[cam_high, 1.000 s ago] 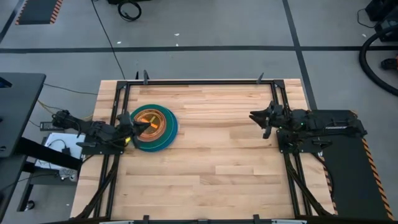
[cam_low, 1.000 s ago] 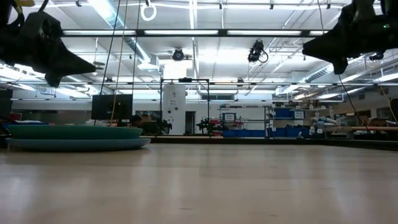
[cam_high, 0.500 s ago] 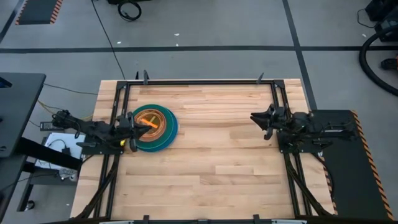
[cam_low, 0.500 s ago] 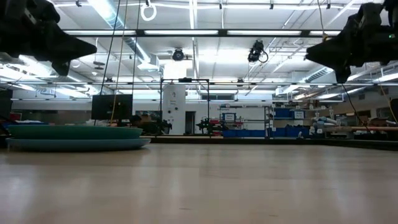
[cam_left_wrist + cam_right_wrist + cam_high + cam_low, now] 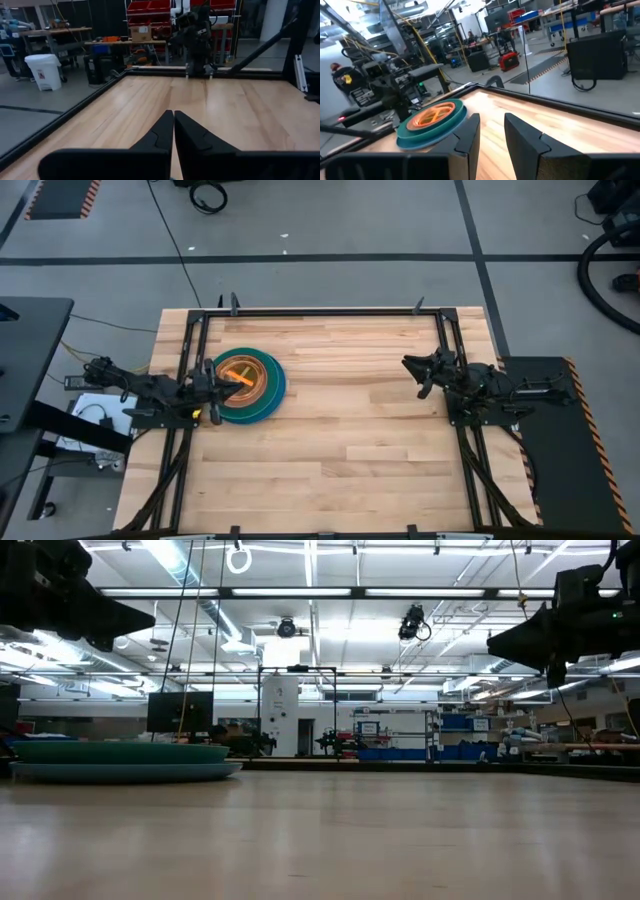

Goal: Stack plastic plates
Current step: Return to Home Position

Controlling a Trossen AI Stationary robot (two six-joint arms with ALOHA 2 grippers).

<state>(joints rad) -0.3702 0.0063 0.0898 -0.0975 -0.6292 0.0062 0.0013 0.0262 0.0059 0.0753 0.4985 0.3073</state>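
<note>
Grey concrete floor, dark tape lines, hazard-striped mat at one far corner. Butcher-block bench with a black frame rail round it. Low view: open workshop hall, ceiling strip lights, white cabinet, blue bins. Left wrist view: red bins, white trash bin, cardboard box.
</note>
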